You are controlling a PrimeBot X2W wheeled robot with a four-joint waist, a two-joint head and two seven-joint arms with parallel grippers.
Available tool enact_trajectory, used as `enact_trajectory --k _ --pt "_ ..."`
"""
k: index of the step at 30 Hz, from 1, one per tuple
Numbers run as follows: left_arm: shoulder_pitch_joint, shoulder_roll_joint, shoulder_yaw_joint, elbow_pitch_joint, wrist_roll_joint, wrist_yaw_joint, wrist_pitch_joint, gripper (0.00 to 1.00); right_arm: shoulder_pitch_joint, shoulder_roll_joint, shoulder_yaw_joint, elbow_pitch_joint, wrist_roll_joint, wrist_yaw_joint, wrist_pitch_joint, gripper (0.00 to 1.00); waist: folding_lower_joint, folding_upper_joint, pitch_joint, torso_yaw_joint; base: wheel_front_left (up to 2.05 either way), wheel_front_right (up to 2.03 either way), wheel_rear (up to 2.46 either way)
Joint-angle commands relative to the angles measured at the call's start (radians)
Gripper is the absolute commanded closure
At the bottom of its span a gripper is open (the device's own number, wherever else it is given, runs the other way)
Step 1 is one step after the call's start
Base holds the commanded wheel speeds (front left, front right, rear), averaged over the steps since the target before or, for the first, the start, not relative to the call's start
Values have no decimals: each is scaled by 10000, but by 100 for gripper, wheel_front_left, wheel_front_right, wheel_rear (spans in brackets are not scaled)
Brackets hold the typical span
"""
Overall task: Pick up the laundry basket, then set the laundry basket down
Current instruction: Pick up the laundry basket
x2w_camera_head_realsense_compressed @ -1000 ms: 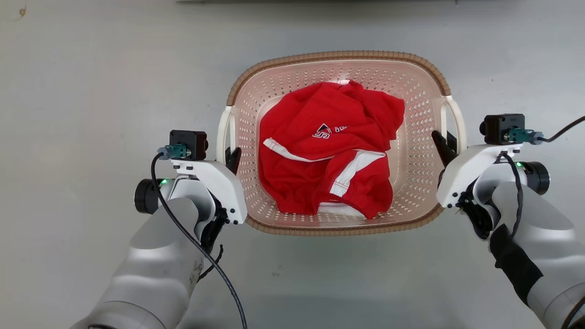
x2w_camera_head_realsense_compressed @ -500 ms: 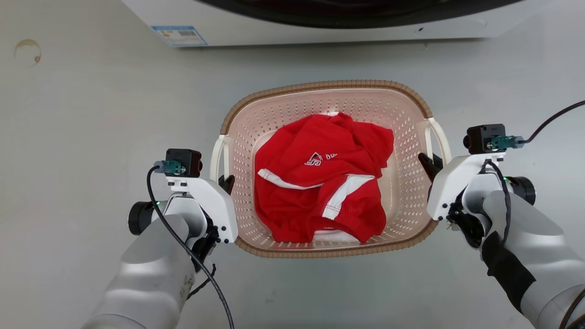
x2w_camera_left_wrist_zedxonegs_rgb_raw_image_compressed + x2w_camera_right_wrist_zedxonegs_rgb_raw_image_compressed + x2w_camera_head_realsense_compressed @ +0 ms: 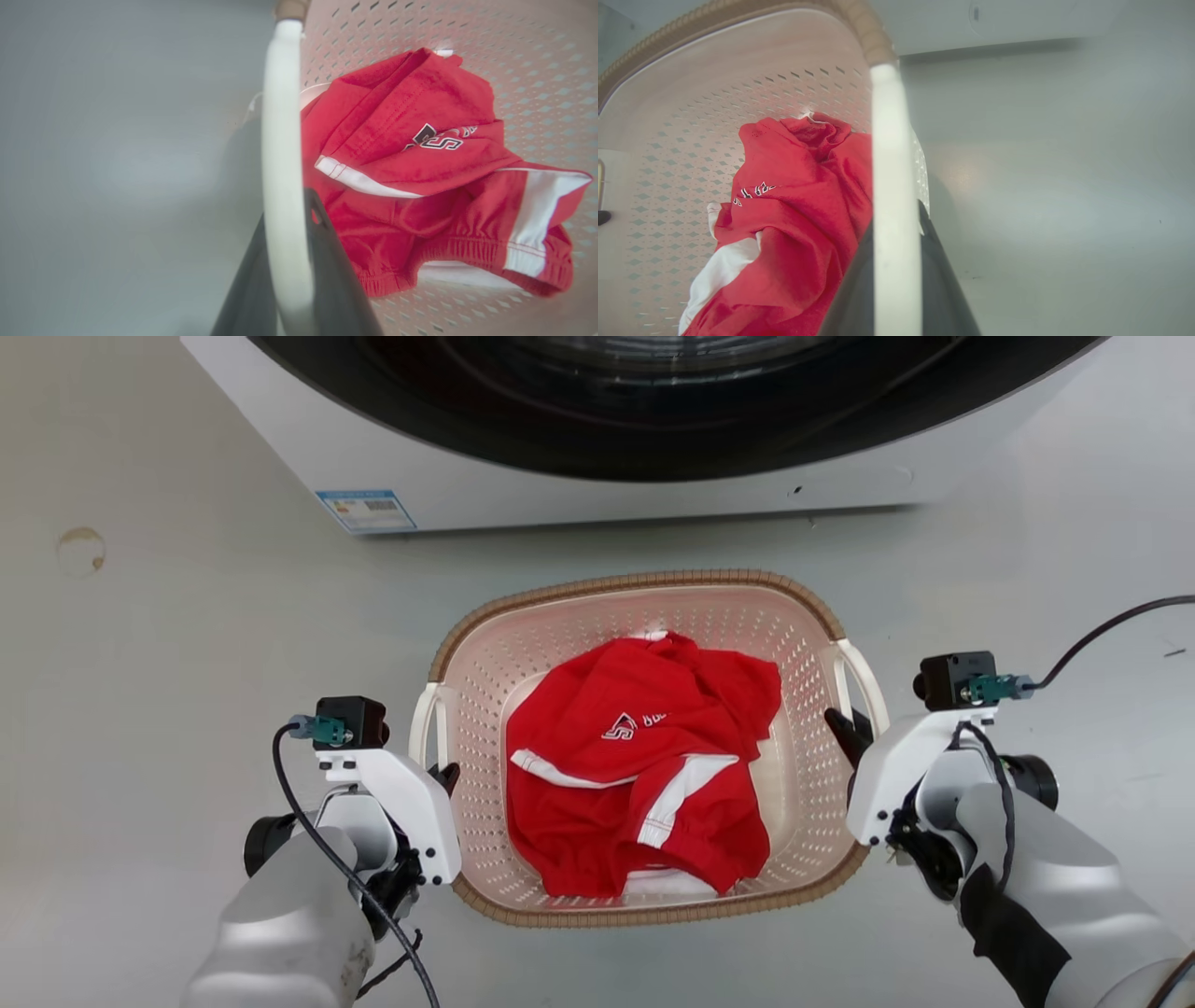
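The grey floor [image 3: 168, 653] is spreading under everything. A white washer [image 3: 485, 485] is standing at the far side of it, with its dark round door opening facing the robot.

Just in front of the washer, and apart from it, the laundry basket [image 3: 635, 583] is between the two arms, its brown woven-look rim facing up. Whether its base is resting on the floor or hanging just clear of it cannot be told.

A crumpled red garment [image 3: 644, 775] with white stripes and a small white logo is lying inside the laundry basket, covering most of the bottom.

The left gripper [image 3: 446, 775] is reaching in from the robot's left side and the right gripper [image 3: 850, 737] from its right side.

In the left wrist view the left gripper [image 3: 286, 210] is clamping the white left handle [image 3: 280, 140], which is running up between its two dark fingers. In the right wrist view the right gripper [image 3: 896, 219] is pinching the white right handle [image 3: 889, 140] in the same way.

A small blue-edged label [image 3: 366, 511] is sticking to the washer's lower left corner. A faint brown ring mark [image 3: 80, 551] is showing on the floor far to the left.
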Motion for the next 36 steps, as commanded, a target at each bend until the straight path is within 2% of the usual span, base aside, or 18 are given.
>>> enact_trajectory --k 1,19,36 --pt "356 1341 214 330 -52 152 113 100 321 -803 17 190 139 33 -313 100 0 0 -337 -74 0 0 0" --pt "1753 1729 -11 501 -728 152 1212 100 1626 -803 1163 389 1799 33 -227 100 0 0 -2284 -479 0 0 0" --pt "2937 1775 -229 684 -917 179 2339 100 2850 -803 2153 719 3055 33 -43 100 0 0 -4378 -369 0 0 0"
